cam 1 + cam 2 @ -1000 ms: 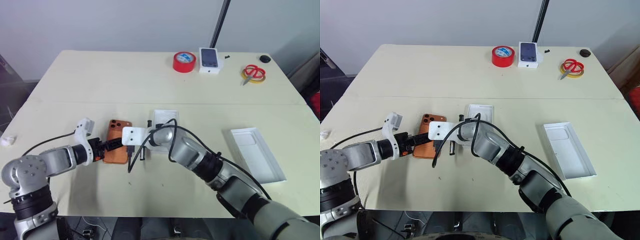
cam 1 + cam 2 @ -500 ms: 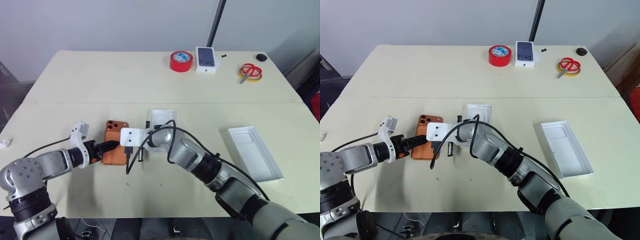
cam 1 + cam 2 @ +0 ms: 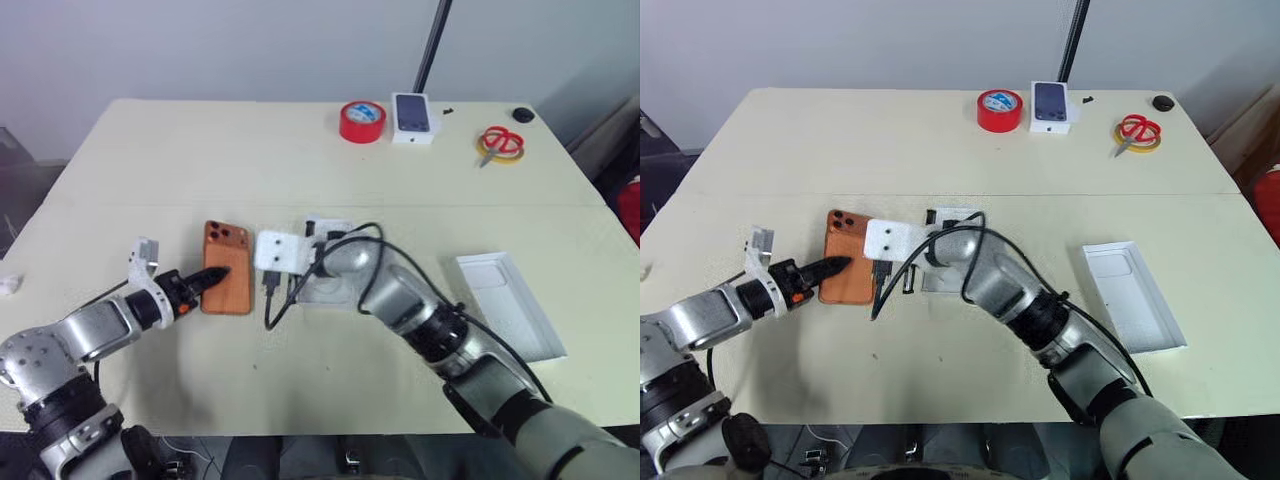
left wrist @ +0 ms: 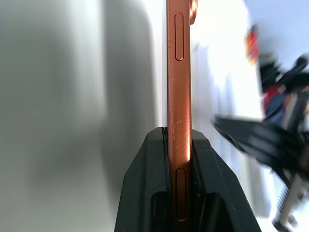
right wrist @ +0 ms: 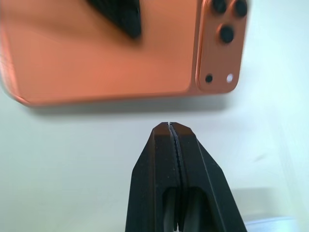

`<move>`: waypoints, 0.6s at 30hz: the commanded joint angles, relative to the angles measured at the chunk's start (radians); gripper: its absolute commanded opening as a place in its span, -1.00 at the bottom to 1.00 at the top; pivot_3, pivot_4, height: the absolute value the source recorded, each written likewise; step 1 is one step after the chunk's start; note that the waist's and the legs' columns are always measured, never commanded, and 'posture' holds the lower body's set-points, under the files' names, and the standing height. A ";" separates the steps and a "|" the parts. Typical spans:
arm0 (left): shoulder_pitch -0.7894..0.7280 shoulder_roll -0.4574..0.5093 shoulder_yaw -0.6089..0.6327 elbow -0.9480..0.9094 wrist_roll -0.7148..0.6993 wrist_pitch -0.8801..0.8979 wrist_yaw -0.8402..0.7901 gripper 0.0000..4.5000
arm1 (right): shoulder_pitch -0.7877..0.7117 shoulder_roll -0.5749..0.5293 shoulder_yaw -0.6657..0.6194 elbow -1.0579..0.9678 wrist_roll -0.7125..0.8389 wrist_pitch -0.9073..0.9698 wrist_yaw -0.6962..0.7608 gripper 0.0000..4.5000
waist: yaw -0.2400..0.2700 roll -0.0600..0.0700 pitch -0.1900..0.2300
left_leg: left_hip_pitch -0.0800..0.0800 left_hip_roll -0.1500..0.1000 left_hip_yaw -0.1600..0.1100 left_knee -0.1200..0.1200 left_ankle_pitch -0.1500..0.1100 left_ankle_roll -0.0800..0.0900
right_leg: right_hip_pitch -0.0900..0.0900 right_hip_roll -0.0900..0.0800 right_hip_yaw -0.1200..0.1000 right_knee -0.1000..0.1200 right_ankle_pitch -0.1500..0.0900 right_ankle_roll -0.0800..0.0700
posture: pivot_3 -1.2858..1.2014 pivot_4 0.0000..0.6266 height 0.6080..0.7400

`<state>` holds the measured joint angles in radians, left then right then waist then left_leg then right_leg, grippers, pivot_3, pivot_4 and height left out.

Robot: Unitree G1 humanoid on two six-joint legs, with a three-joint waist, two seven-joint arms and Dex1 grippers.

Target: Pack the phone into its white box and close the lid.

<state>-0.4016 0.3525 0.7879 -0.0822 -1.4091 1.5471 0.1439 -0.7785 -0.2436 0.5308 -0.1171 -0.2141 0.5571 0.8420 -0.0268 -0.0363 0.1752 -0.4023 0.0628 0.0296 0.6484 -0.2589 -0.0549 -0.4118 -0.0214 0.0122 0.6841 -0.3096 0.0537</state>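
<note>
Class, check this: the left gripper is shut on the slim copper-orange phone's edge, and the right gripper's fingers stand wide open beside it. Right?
One error: the right gripper is shut, fingers pressed together, as the right wrist view shows. The left gripper does clamp the slim copper-orange phone.

I can't make out a single readable word, number or brand mark anywhere on my feeds. The small white carton [image 3: 1053,106] at the far edge of the table [image 3: 840,140] carries a printed picture of a dark phone on its lid, but no lettering that I can read. The red tape roll [image 3: 1000,108] beside it shows a pale blue inner ring, and any print there is too small to tell. The orange phone [image 5: 120,48] shows me its back with no logo I can read.
</note>
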 commanded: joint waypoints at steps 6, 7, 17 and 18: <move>-0.161 -0.148 -0.320 -0.001 -0.279 -0.267 0.296 -0.99 | 0.153 -0.233 -0.284 -0.179 0.222 -0.026 0.132 -1.00 | 0.018 0.000 0.000 | -0.004 -0.007 -0.002 0.001 0.000 0.000 | 0.001 -0.009 -0.003 -0.004 0.002 0.004 | 0.03 -0.52 0.87; -0.170 -0.175 -0.358 0.005 -0.274 -0.292 0.317 -0.99 | 0.177 -0.266 -0.309 -0.172 0.229 -0.020 0.132 -1.00 | 0.017 0.000 0.000 | -0.004 -0.009 -0.002 0.001 0.000 0.000 | 0.001 -0.009 -0.003 -0.005 0.002 0.004 | 0.03 -0.52 0.87; -0.161 -0.246 -0.539 0.109 -0.213 -0.407 0.337 -0.99 | 0.294 -0.392 -0.423 -0.229 0.272 0.051 0.067 -1.00 | 0.012 0.001 0.000 | -0.003 -0.011 -0.003 0.001 0.002 -0.001 | 0.000 -0.003 -0.001 -0.003 0.002 0.005 | 0.03 -0.52 0.87; -0.159 -0.242 -0.550 0.118 -0.207 -0.404 0.332 -0.99 | 0.301 -0.401 -0.423 -0.231 0.267 0.051 0.061 -1.00 | 0.013 0.001 0.000 | -0.003 -0.011 -0.003 0.001 0.002 -0.001 | 0.000 -0.003 0.000 -0.003 0.002 0.005 | 0.03 -0.52 0.87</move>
<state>-0.5506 0.1066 0.2473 0.0522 -1.6112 1.1499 0.5021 -0.4759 -0.6292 0.1389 -0.3012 0.0441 0.6055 0.9157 -0.0133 -0.0354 0.1756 -0.4058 0.0512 0.0264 0.6496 -0.2569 -0.0563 -0.4117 -0.0247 0.0118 0.6811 -0.3078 0.0590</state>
